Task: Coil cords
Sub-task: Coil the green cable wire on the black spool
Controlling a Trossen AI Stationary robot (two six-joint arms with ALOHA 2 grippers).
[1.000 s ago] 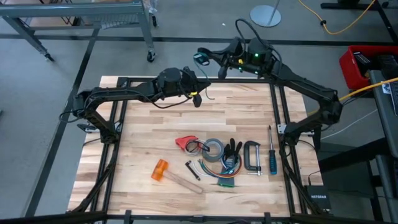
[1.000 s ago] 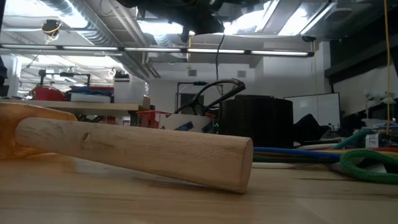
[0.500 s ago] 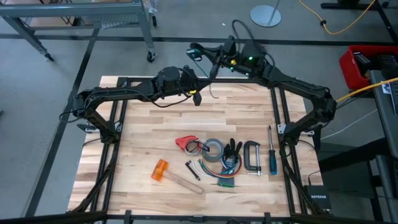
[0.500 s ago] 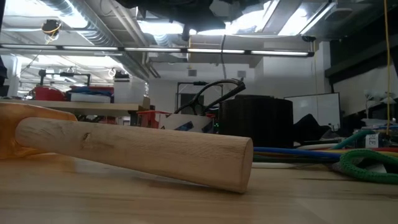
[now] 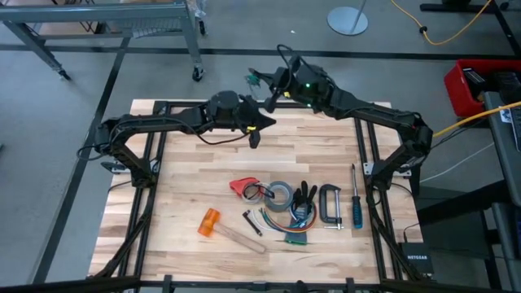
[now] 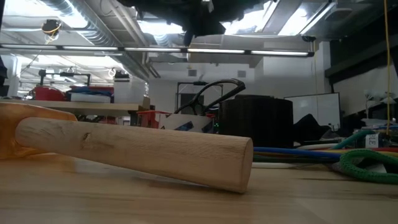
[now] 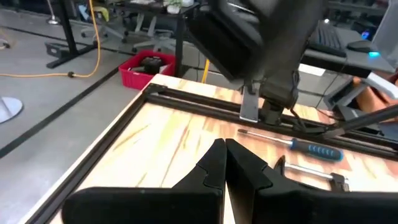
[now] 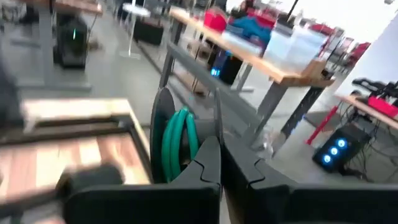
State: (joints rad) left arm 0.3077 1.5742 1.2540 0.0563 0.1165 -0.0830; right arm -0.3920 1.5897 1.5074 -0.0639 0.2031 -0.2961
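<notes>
Coiled teal-green cord (image 5: pixel 256 78) is pinched in the right tool (image 5: pixel 262 82); left tool (image 5: pixel 255 137) pressed together, empty.

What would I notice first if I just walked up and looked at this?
Probably the two dark arms meeting over the table's far edge: the left gripper and the right gripper are both shut, and the right one holds a coiled teal-green cord. Next, the tools near the front: an orange-headed hammer, a tape roll, a clamp and a blue screwdriver.
</notes>
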